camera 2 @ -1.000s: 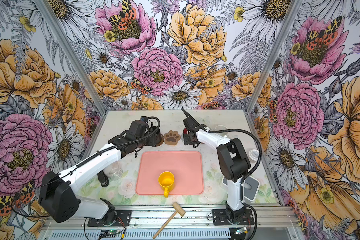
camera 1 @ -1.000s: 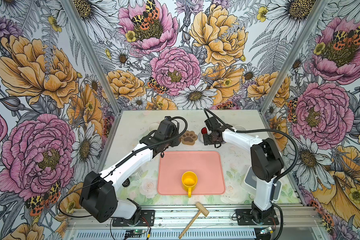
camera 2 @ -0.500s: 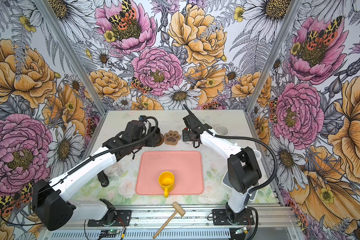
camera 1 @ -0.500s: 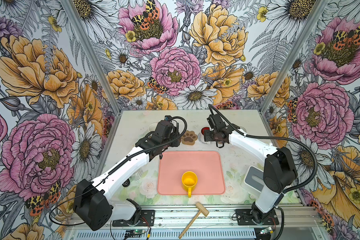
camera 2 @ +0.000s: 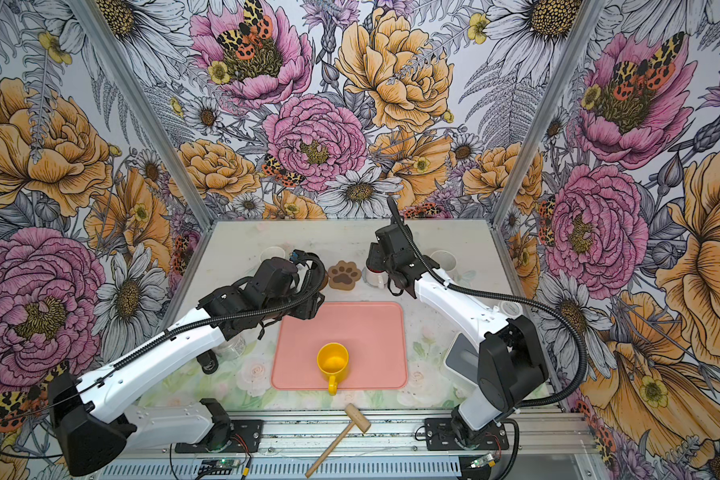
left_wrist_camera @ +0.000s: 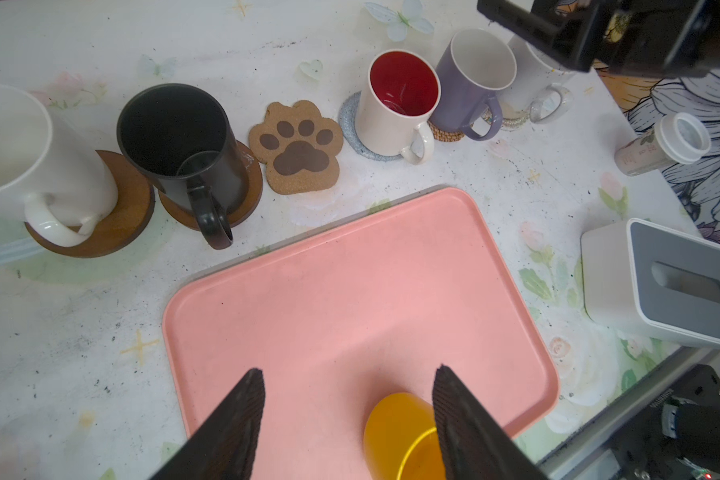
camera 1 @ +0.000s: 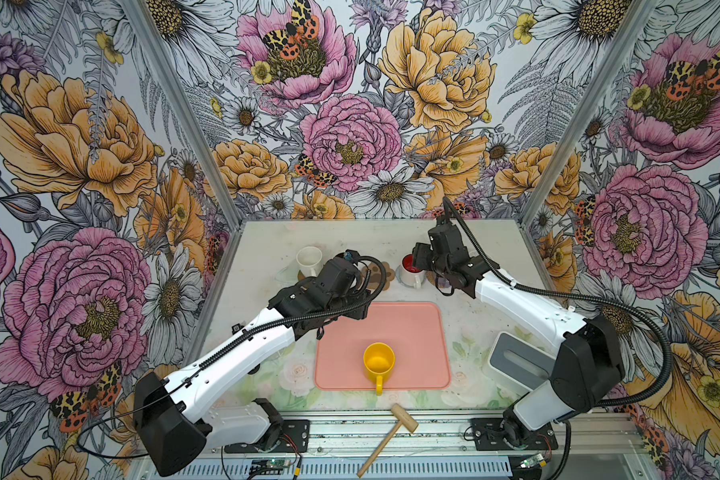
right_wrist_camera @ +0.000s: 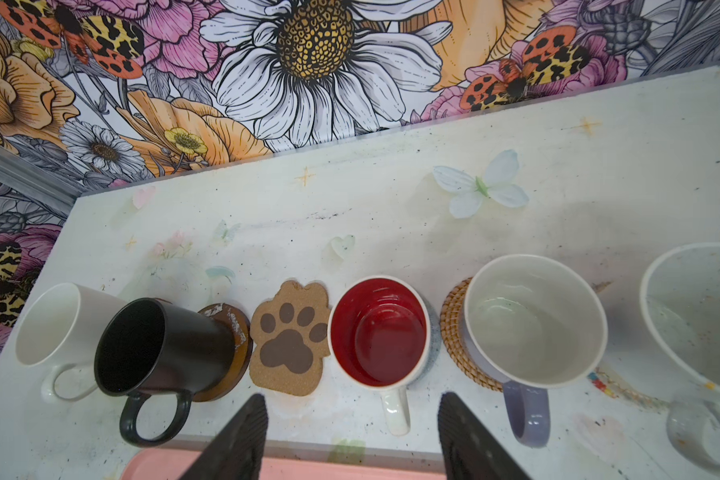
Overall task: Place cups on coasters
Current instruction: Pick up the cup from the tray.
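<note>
Both pincers gape empty, folks: our left gripper (left_wrist_camera: 350,370) hovers over the far-left corner of the pink tray (left_wrist_camera: 350,270), and our right gripper (right_wrist_camera: 352,397) has backed off the red-lined mug (right_wrist_camera: 377,332), which sits on its grey-blue coaster (left_wrist_camera: 347,129). We see the yellow mug (camera 1: 378,361) alone by the tray's near edge, and the paw coaster (camera 2: 344,275) is bare. On the paper cup (left_wrist_camera: 661,145) the lettering is unreadable. Open table (right_wrist_camera: 391,187) stretches along the far side.

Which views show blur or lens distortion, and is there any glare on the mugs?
Left wrist view: the yellow mug close to the lens is soft, and the white mug at the edge leans outward. Right wrist view: the black mug leans likewise; faint sheen inside the red-lined mug. Both top views: sharp, evenly lit.
</note>
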